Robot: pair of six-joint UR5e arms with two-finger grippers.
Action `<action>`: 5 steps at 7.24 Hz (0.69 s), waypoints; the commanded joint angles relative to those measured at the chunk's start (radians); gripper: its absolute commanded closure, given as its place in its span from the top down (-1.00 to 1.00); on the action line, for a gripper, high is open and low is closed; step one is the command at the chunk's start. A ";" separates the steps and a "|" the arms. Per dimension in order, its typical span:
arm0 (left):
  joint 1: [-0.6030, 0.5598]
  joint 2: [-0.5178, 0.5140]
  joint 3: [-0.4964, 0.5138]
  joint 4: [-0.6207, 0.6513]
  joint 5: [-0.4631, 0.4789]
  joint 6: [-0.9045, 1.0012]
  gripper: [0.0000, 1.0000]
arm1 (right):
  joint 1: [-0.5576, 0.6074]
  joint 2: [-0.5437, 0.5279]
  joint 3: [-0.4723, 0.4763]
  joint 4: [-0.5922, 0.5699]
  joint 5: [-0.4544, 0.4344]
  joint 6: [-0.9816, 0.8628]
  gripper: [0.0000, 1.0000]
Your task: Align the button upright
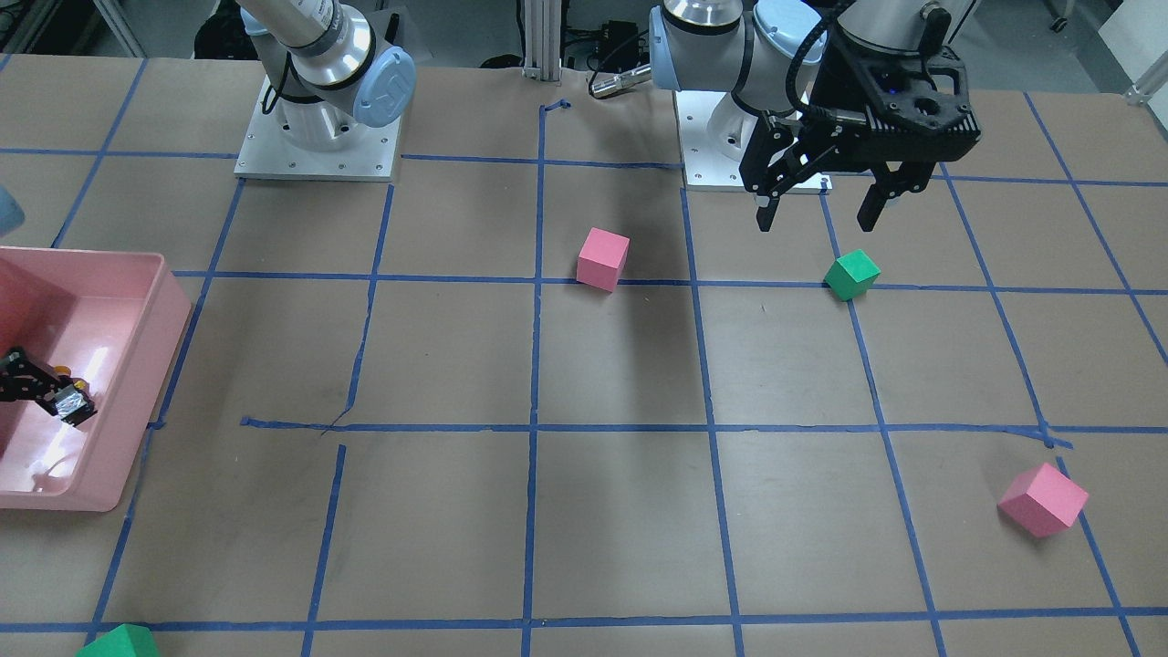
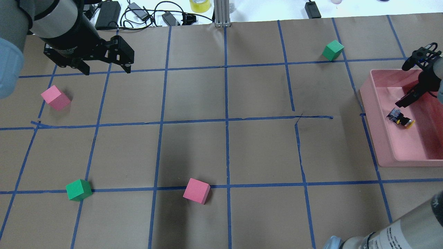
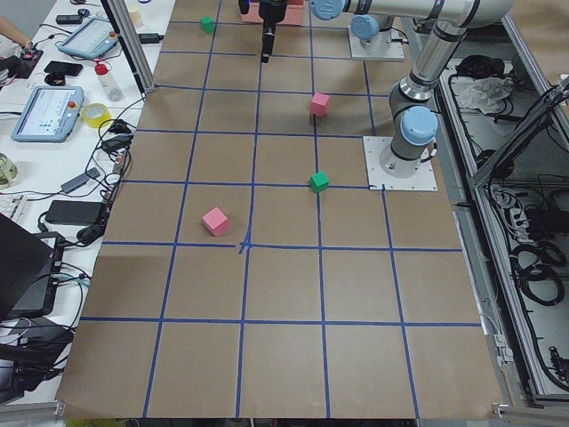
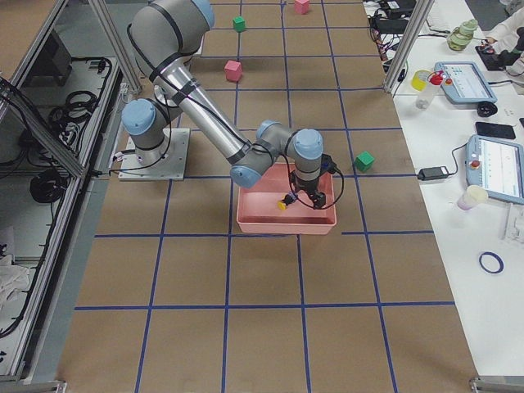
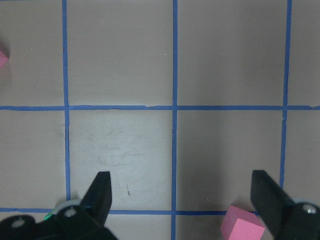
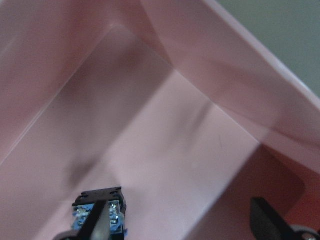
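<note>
You're looking at the button point(image 2: 399, 117) lying on its side on the floor of the pink bin point(image 2: 380, 145), yellow cap pointing toward the robot's side of the table, not upright. The right gripper point(image 2: 401, 105) is reaching down into that bin w/ its jaws spread; in the right wrist view one fingertip point(image 6: 97, 220) is sitting right in front of the button's black body point(image 6: 100, 202) while the other point(image 6: 267, 215) is standing well apart from it, so nothing's gripped. Whether that near finger is actually touching the body, you can't tell. The blue bits on the body's underside are showing in the wrist view, but the label is too small and blurred to read, and no writing is coming through on the bin either. The left gripper point(image 1: 817, 214) is hanging above the table w/ fingers wide apart, holding nothing, near a green cube point(image 1: 852, 274) and far from the bin. A pink cube point(image 1: 602, 258) is resting nr the table's middle line.
</note>
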 commanded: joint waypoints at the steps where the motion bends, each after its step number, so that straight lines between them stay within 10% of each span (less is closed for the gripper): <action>1: 0.000 0.002 0.000 0.000 0.000 0.000 1.00 | 0.000 0.002 -0.001 -0.001 -0.006 -0.001 1.00; 5: 0.000 0.011 -0.014 0.002 0.002 0.000 1.00 | -0.001 0.001 -0.005 -0.004 -0.079 0.157 1.00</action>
